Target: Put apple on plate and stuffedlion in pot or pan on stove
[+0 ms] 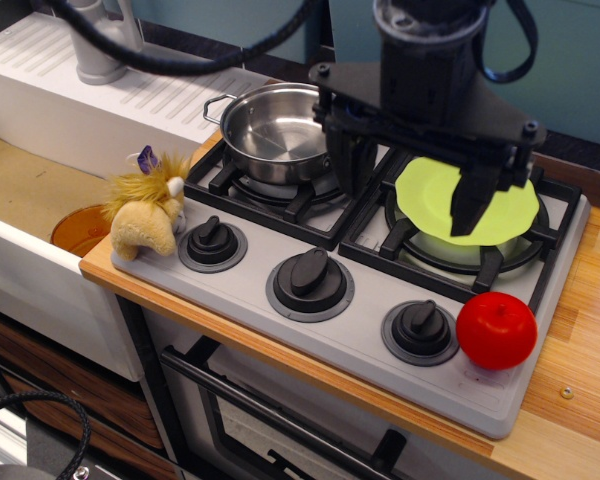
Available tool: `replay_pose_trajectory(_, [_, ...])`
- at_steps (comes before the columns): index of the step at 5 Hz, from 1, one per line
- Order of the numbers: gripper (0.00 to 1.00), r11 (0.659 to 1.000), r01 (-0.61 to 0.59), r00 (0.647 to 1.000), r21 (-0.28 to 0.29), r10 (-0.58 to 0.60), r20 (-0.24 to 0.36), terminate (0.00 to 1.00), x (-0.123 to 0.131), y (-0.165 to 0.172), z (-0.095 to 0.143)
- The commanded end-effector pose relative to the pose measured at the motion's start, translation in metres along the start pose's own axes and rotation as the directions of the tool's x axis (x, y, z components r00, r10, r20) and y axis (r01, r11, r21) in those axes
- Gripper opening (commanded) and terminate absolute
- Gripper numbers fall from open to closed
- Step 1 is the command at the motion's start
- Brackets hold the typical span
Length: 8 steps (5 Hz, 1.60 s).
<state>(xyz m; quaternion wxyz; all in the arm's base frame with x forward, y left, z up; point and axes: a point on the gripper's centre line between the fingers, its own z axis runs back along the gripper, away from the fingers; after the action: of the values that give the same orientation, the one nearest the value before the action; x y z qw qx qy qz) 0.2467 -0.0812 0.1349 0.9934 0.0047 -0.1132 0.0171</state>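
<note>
The red apple [496,330] sits on the front right corner of the grey stove [360,345], beside the right knob. The lime-green plate [432,192] lies on the back right burner. The steel pot [273,130] stands empty on the back left burner. The stuffedlion [148,213] lies on the stove's front left corner, next to the left knob. My gripper [412,198] hangs open and empty above the middle of the stove, one finger by the pot's right rim, the other over the plate.
A white sink with a drainboard [100,110] and a grey faucet base [98,50] lies to the left. The wooden counter [580,330] runs to the right of the stove. Three black knobs [310,275] line the stove's front. An oven door is below.
</note>
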Motion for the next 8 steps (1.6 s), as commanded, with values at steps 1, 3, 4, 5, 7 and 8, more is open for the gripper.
replay_pose_trajectory(1, [1.00, 1.000, -0.015, 1.000, -0.005, 0.015, 0.018, 0.00, 0.011, -0.014, -0.001])
replay_pose_trajectory(3, [1.00, 0.999, -0.040, 0.999, -0.033, 0.040, 0.009, 0.00, 0.008, -0.032, -0.009])
replay_pose_trajectory(4, [1.00, 0.998, -0.050, 0.998, -0.040, 0.051, 0.027, 0.00, 0.002, -0.045, -0.016])
replay_pose_trajectory(5, [1.00, 0.998, -0.051, 0.997, -0.044, 0.053, 0.054, 0.00, -0.002, -0.056, -0.028])
replay_pose_trajectory(7, [1.00, 0.998, -0.047, 0.991, -0.051, 0.053, 0.121, 0.00, -0.011, -0.070, -0.055])
replay_pose_trajectory(8, [1.00, 0.997, -0.050, 0.990, -0.051, 0.056, 0.131, 0.00, -0.014, -0.072, -0.060])
